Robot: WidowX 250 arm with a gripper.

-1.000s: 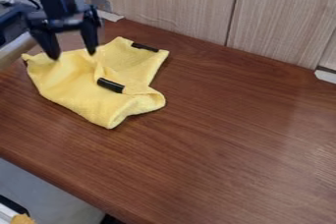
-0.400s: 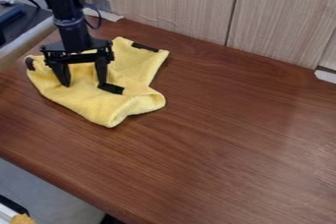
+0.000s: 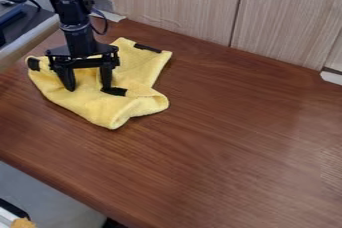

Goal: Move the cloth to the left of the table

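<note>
Slip hazard: A shallow bite by the fingers (image 3: 69,79) could have released the cloth (image 3: 100,109); the likely cause was loose fabric lying low between the fingertips.
Patch hazard: One fingertip was beside a dark patch (image 3: 115,91). If stiff, the patch could have kept the fabric from bunching.
Drag hazard: With only a central fold gripped, the outer corners would probably have trailed and folded under.
Finger state: Spread well apart, pointing down, with yellow fabric visible in the gap and nothing clamped. Firm contact with the fabric could not be confirmed.
Cloth location: On the worktop (image 3: 234,137), in front of the wall panel (image 3: 167,2) toward its left end, rumpled, one corner near the panel.
Obstruction: A pale rail (image 3: 28,43) ran forward from beyond the panel's left end. It limited leftward travel; an overlong pull could have pushed the cloth against it.
Other items: A white strip (image 3: 110,16) was at the panel's foot, near its left end; a second white piece (image 3: 331,77) was at its foot, toward the right.
Clearance: Neither white item appeared to block a leftward move.
</note>
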